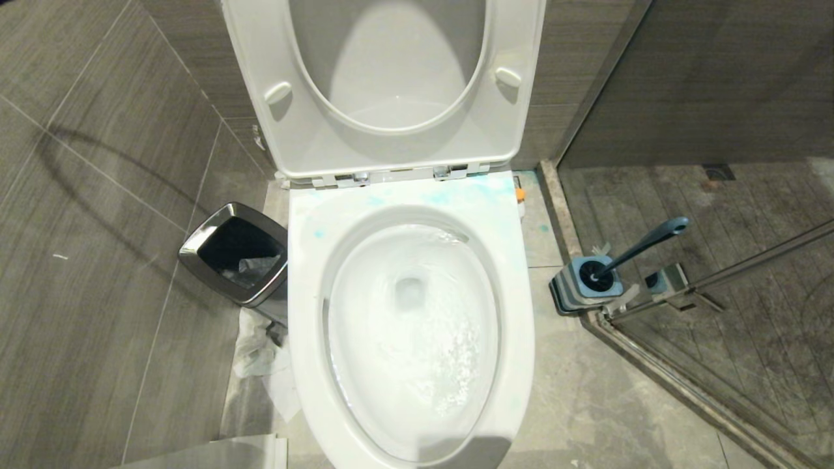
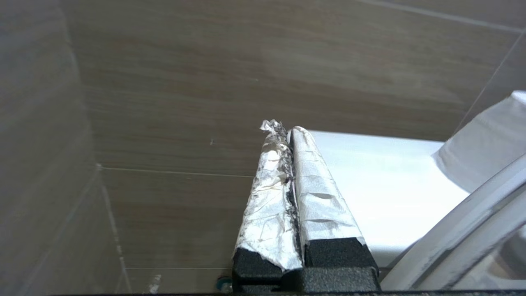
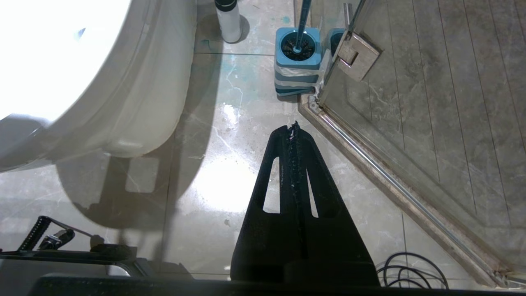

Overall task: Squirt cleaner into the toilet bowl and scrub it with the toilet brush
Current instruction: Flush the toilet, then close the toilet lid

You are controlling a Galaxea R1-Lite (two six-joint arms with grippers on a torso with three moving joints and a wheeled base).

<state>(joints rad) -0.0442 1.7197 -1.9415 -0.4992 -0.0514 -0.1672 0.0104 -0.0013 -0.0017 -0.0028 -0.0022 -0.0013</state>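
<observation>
1. The toilet bowl (image 1: 410, 326) sits in the middle, with its seat (image 1: 384, 85) and lid standing straight up against the wall
2. Water is swirling and foaming inside the bowl
3. Pale blue smears of cleaner (image 1: 456, 192) lie on the white rim at the back, just below the hinges (a smaller spot shows on the rim's left side)
4. The toilet brush (image 1: 642, 247) stands in its holder (image 1: 583, 286) on the floor to the right of the bowl, right beside the glass shower door (image 1: 730, 306). Its dark handle leans up and to the right
5. A shiny waste bin (image 1: 238, 260) stands on the floor to the left of the bowl, with crumpled paper (image 1: 260, 355) near it
6. The left gripper (image 2: 287, 133) is up near the tiled wall beside the toilet. Its foil-wrapped fingers are pressed together and hold nothing
7. The right gripper (image 3: 294, 127) hangs over the floor, pointing toward the brush holder but well apart from it. Its black fingers are pressed together and empty
</observation>
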